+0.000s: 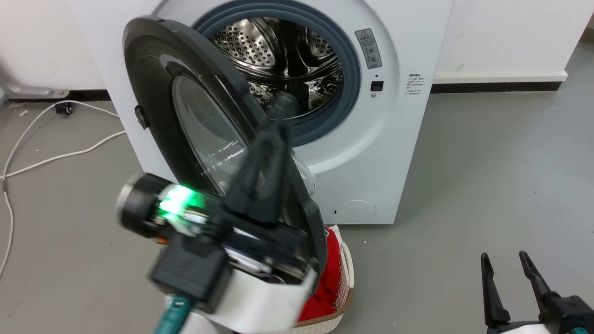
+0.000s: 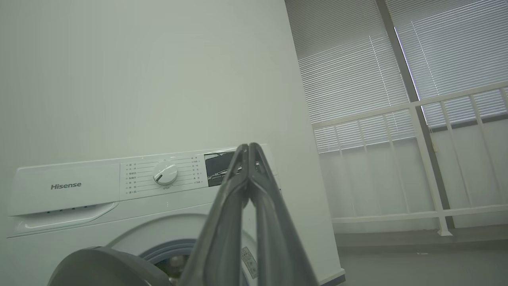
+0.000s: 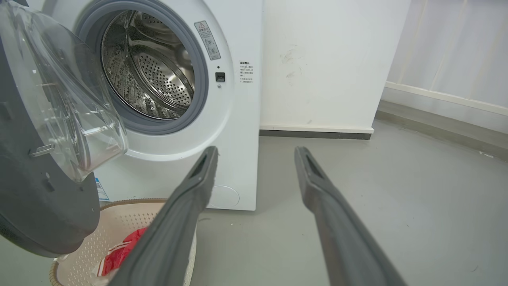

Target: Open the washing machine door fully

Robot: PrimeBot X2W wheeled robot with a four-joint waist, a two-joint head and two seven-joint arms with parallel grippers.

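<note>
Left pincer (image 2: 249, 147) pinched shut beside washing machine door (image 1: 158, 88) rim | door half open, hinged left on washing machine (image 1: 371, 153) | right pincer (image 1: 503, 256) wide, idle | we should push rim outward along hinge arc.

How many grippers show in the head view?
2. The left gripper, shut, is up in front of the washing machine door; the right gripper, open, is low at the right, over the floor.
</note>
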